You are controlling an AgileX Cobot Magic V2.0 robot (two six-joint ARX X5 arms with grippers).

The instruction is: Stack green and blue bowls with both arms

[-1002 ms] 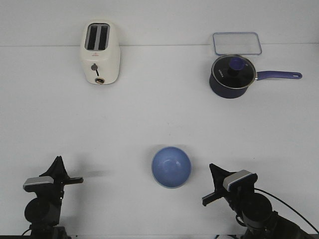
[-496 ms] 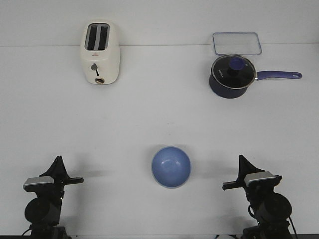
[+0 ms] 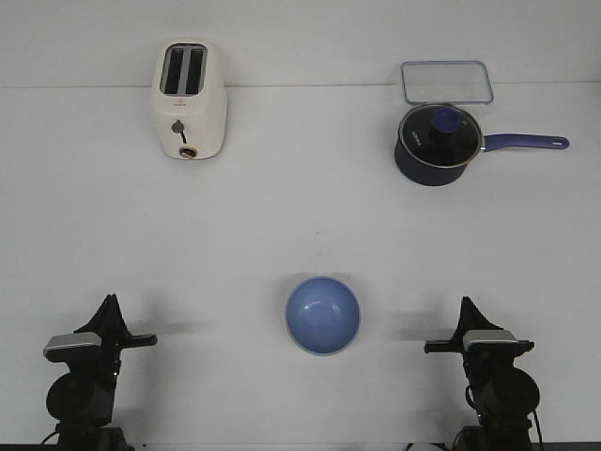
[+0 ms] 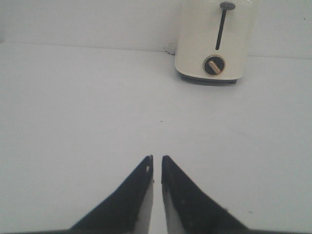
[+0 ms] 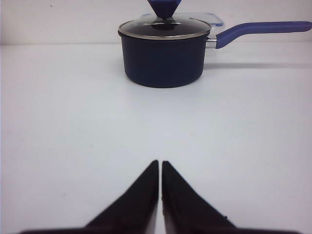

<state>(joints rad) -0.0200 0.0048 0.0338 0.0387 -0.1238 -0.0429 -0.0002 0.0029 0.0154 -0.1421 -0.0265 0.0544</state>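
Observation:
The blue bowl (image 3: 322,315) sits upright on the white table near the front middle, between the two arms. A thin pale edge shows round its near rim; I cannot tell whether that is the green bowl beneath it. No separate green bowl is in view. My left gripper (image 3: 111,303) is shut and empty at the front left, far left of the bowl; in the left wrist view (image 4: 157,157) it points at the toaster. My right gripper (image 3: 465,304) is shut and empty at the front right; in the right wrist view (image 5: 160,162) it points at the saucepan.
A cream toaster (image 3: 188,101) stands at the back left and also shows in the left wrist view (image 4: 216,41). A navy saucepan (image 3: 434,144) with a glass lid and long handle stands at the back right, also in the right wrist view (image 5: 164,56). A clear lid (image 3: 447,82) lies behind it.
My right arm has drawn back to the right, away from the blue bowl, and turned to face straight forward. The left arm and the bowl have not moved.

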